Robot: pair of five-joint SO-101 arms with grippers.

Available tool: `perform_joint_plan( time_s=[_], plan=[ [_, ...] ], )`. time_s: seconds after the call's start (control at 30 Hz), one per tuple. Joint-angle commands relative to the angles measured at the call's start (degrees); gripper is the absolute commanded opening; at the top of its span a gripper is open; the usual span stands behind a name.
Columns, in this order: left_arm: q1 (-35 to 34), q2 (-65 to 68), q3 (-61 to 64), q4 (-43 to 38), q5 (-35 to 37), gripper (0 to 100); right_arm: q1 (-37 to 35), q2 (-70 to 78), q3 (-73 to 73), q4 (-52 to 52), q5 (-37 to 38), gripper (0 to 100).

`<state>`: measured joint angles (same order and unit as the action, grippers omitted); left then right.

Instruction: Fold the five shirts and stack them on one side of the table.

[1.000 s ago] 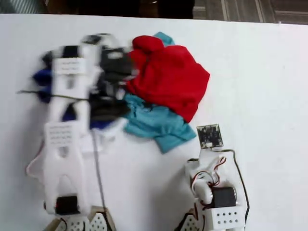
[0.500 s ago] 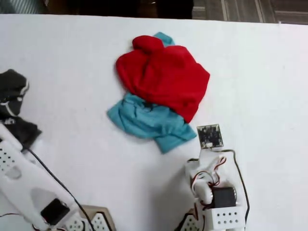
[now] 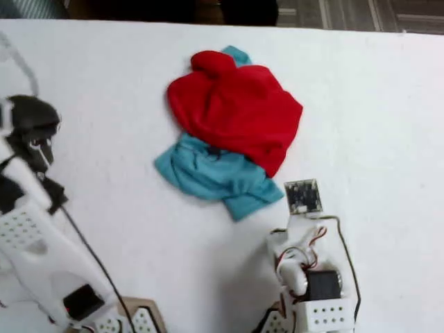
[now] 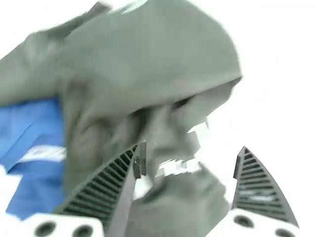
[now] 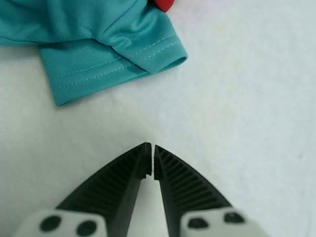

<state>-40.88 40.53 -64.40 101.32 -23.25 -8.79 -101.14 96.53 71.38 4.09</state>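
One white table (image 3: 388,111), matte, faintly pebbled surface. Red shirt (image 3: 236,111): biggest piece, soft knit, crumpled into a rounded lump near mid-table, unfolded. Teal shirt (image 3: 208,173): smooth fine-mesh weave, partly under the red shirt and sticking out on the arms' side of it, also unfolded. Its sleeve hem (image 5: 113,61) has a double stitch line. Grey shirt (image 4: 148,74): thicker cloth, bunched in deep folds, lying over a blue shirt (image 4: 29,148) with a pale strip on it. These two are well to the left of the red shirt.

Left arm (image 3: 41,257): white shell, black motors, well apart from the red shirt, out at the table's edge. Right arm (image 3: 309,284): tucked in, on the far side of the teal shirt from the red shirt, small circuit board (image 3: 303,196) on top.

Left gripper (image 4: 187,163): ribbed black jaws wide apart, grey cloth bunched between them; can't tell if it's pinched. Right gripper (image 5: 152,160): jaws closed to a hairline gap, nothing in them, over bare table near the sleeve hem.
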Motion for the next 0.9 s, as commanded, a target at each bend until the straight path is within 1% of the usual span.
perform_joint_plan(
  time_s=[0.0, 0.23, 0.33, 0.43, 0.53, 0.63, 0.87],
  plan=[
    [10.02, -5.10, -0.22, 0.97, 7.12, 30, -0.31, -0.13, 0.53, 0.31, -0.18, 2.0],
    [30.59, -4.84, 1.19, 0.70, 16.70, 30, -0.31, -0.13, 0.53, 0.31, -0.18, 2.0],
    [38.95, -4.75, 4.88, 0.44, 21.89, 36, -0.31, -0.13, 0.53, 0.31, -0.18, 2.0],
    [44.92, -4.75, 11.56, -3.69, 28.57, 39, -0.31, -0.13, 0.53, 0.31, -0.18, 2.0],
    [48.35, -4.75, 17.89, -11.25, 31.82, 39, -0.31, -0.13, 0.53, 0.31, -0.18, 2.0],
    [50.46, -4.75, 23.25, -19.34, 32.70, 39, -0.31, -0.13, 0.53, 0.31, -0.18, 2.0],
    [50.81, -4.40, 36.62, -36.66, 32.53, 38, -0.31, -0.13, 0.53, 0.31, -0.18, 2.0]
  ],
)
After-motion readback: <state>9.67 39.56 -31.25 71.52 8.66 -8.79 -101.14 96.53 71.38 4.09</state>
